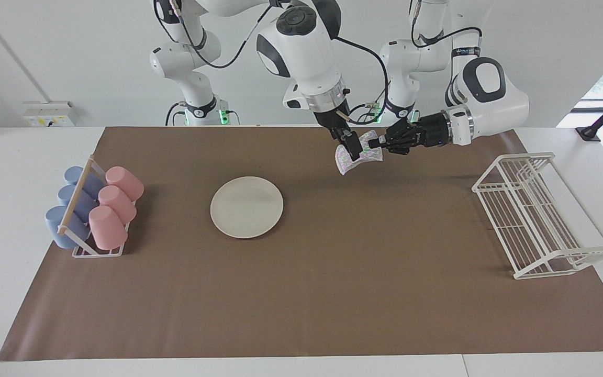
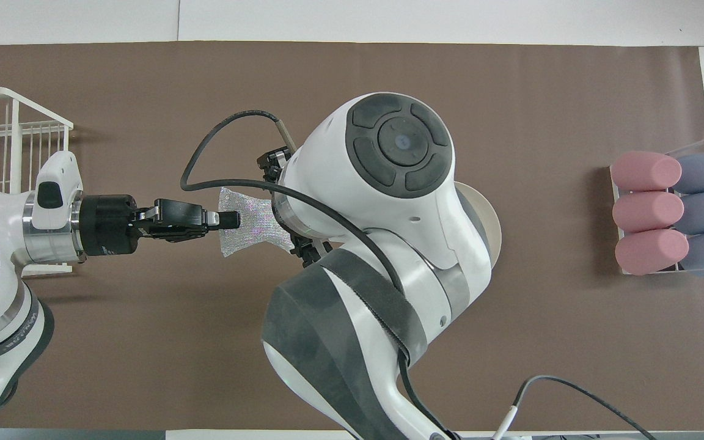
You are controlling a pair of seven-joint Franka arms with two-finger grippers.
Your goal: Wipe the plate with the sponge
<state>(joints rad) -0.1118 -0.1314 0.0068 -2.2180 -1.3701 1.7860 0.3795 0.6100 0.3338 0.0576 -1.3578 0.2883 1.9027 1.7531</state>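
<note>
Handover step, by the look of it. Left tool (image 1: 376,142) clamps one end of the sponge (image 1: 355,155) in the air, above the mat's robot-side edge. Right tool (image 1: 352,149) is at the sponge's free end, jaws wide; whether they already straddle the pad is hard to tell, since the arm hides it from overhead.

To do it well: the right tool should close on the free end before the left lets go, then pull away along the pad, not across it. Soft pad, so a deep bite.

Sponge's long axis runs out from the left tool's tips toward the right tool, free end drooping slightly.

Plate (image 1: 246,207) lies flat on the bench, well apart from both tools, toward the right arm's end, untouched.
</note>
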